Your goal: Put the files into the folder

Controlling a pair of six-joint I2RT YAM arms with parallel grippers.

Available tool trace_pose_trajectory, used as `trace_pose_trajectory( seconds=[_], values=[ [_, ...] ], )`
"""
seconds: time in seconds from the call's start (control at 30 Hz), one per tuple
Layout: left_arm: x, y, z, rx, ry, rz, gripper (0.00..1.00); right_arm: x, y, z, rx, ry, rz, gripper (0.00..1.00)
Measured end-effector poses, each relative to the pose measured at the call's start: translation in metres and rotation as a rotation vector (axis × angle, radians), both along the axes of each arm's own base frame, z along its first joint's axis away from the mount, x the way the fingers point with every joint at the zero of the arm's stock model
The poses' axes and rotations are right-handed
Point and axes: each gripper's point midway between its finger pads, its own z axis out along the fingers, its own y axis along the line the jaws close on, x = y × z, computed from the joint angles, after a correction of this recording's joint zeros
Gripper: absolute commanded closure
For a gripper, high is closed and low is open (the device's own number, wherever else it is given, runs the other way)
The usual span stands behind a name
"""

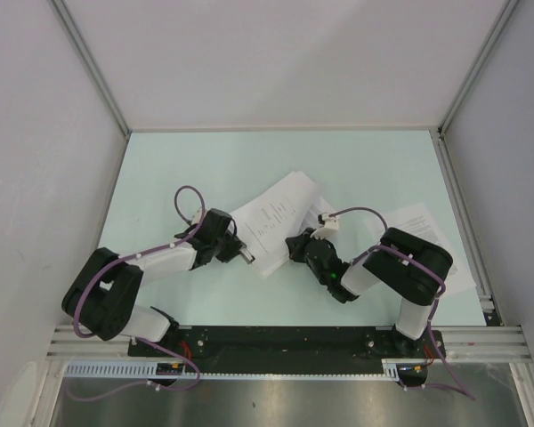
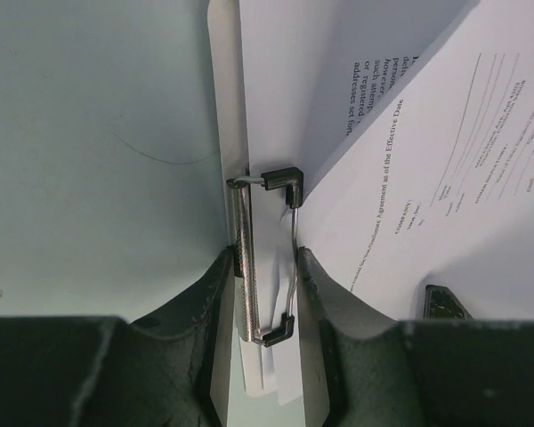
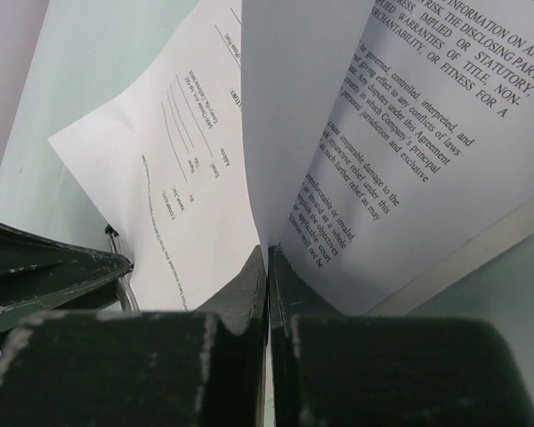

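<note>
left end effector (image 2: 264, 260) tight around clip (image 2: 242, 231) of folder (image 2: 224, 107), right end effector (image 3: 267, 267) tight on file (image 3: 338, 107)

2 files (image 1: 280, 213) overlapping folder (image 2: 224, 107); 1 sheet (image 1: 427, 233) right.

Can't read the print on the files (image 1: 280, 213) from above, way too small. Only getting a thin strip of the folder (image 2: 224, 116) in the left wrist view, mostly buried under those files. Losing bits of the clip (image 2: 242, 249) behind the fingers (image 2: 209, 302) of the left gripper (image 2: 263, 262). No clue about that dark tip (image 2: 445, 304) nearby. Losing a bit of the signature sheet's edge inside the right gripper (image 3: 267, 267), plus part of the far-right sheet (image 1: 427, 222) under the right arm (image 1: 400, 262).
</note>
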Motion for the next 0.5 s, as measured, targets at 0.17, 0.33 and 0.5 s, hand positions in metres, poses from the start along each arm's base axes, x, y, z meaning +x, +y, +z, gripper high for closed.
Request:
trace_pose_trajectory(
  seconds=[0.17,0.33,0.5],
  values=[
    [0.000,0.000,0.000,0.001,0.002,0.000,1.00,0.002,0.004,0.006,-0.016,-0.031,0.022,1.00],
    [0.000,0.000,0.000,0.004,0.006,0.000,1.00,0.003,-0.003,0.007,-0.038,-0.016,-0.013,1.00],
    [0.000,0.000,0.000,0.004,0.007,-0.001,1.00,0.005,-0.010,0.017,-0.044,-0.025,-0.056,1.00]
  ],
)
